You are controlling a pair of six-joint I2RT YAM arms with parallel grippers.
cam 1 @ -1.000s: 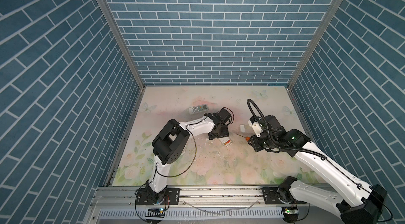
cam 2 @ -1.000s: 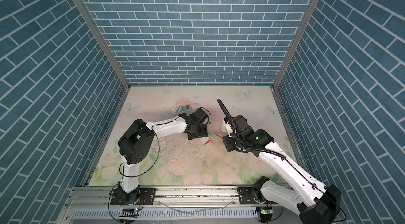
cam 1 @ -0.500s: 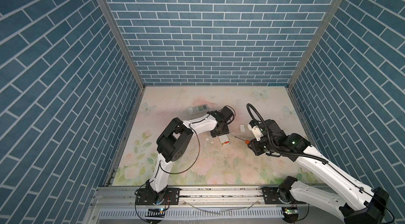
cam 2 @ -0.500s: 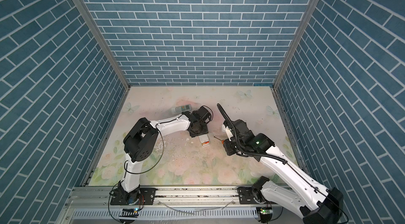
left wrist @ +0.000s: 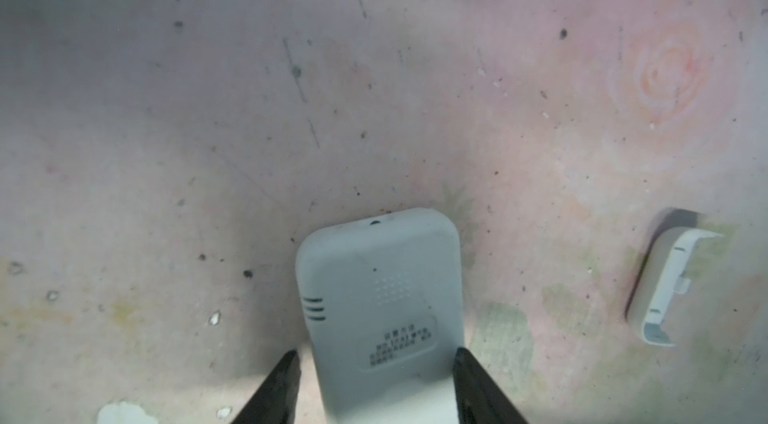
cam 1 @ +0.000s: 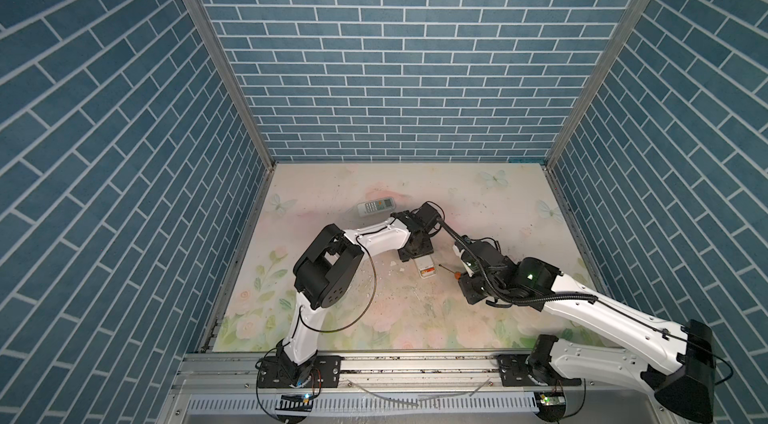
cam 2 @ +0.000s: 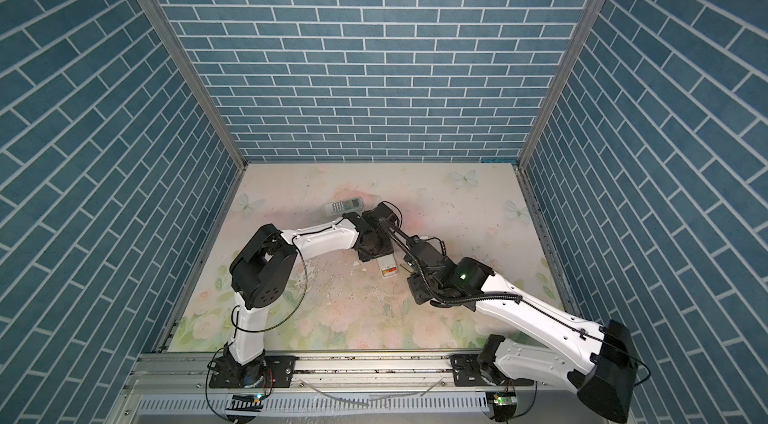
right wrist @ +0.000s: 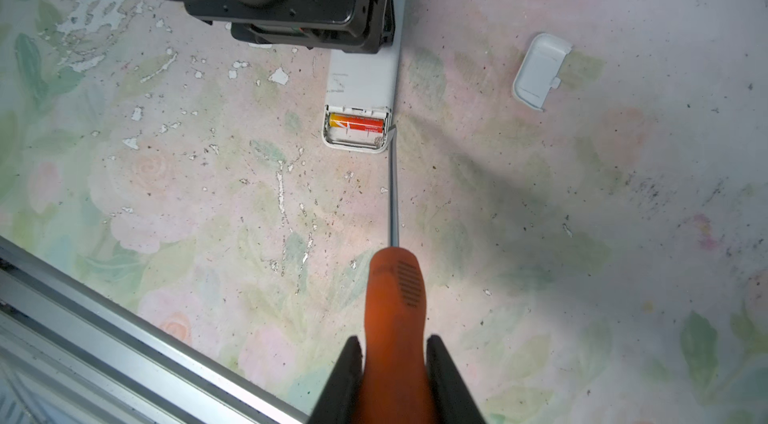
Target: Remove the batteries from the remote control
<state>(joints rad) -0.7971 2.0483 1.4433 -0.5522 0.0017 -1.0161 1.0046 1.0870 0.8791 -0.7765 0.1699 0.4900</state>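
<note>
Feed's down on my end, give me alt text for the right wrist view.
The right gripper holds an orange-handled screwdriver whose tip sits at the edge of the open compartment of the white remote, where one orange battery lies. The left gripper sits over its far end, and a white cover lies apart on the floral mat.

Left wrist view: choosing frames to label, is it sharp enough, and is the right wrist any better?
Left wrist view: soft and hazy, print on the remote unreadable. Right wrist view: sharper, battery clear, a broad shadow falls on the mat beside the screwdriver.
</note>
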